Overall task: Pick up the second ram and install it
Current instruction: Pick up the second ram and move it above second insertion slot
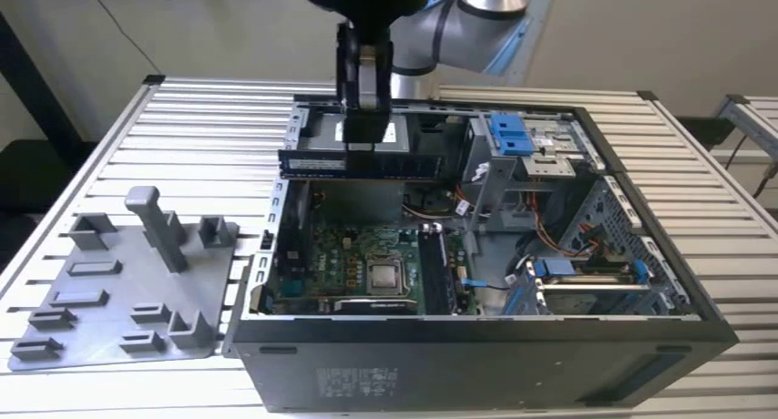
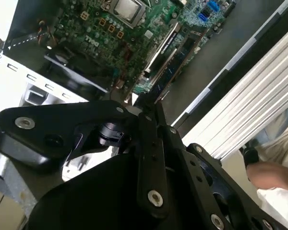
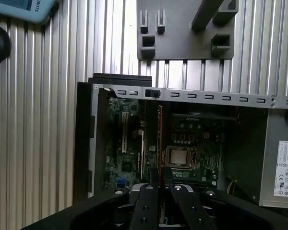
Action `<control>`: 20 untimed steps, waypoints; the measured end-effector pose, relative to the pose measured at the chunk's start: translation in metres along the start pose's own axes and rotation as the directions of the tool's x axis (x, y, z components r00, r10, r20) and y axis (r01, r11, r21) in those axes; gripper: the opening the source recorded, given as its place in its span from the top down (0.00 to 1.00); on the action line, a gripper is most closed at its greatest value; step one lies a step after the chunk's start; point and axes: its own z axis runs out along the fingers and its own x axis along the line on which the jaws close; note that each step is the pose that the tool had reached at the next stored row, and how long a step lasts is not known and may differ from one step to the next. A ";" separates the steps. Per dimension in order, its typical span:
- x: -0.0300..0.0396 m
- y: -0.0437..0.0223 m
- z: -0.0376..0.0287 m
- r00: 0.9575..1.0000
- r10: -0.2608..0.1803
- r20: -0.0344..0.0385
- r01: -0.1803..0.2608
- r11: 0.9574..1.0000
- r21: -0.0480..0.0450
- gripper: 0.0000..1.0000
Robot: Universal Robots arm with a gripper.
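In the exterior view the gripper point(image 1: 363, 144) is clenched on the top edge of the second ram point(image 1: 407, 166). The stick hangs level just beneath it, over the open computer case point(image 1: 486, 364) and above the motherboard point(image 1: 341, 250). In the second wrist view the fingers point(image 2: 147, 143) are pinched together over the motherboard. In the first wrist view the second ram shows edge-on, running out from between the fingertips, and a grey tray point(image 3: 182, 43) lies beyond the case.
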 end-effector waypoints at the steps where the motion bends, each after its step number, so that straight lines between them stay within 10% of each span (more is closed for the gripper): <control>1: 0.0001 -0.0040 -0.0001 1.000 0.000 0.000 0.000 1.000 0.000 0.86; 20: 0.0020 -0.0754 -0.0018 1.000 0.000 0.000 0.000 1.000 -0.009 0.86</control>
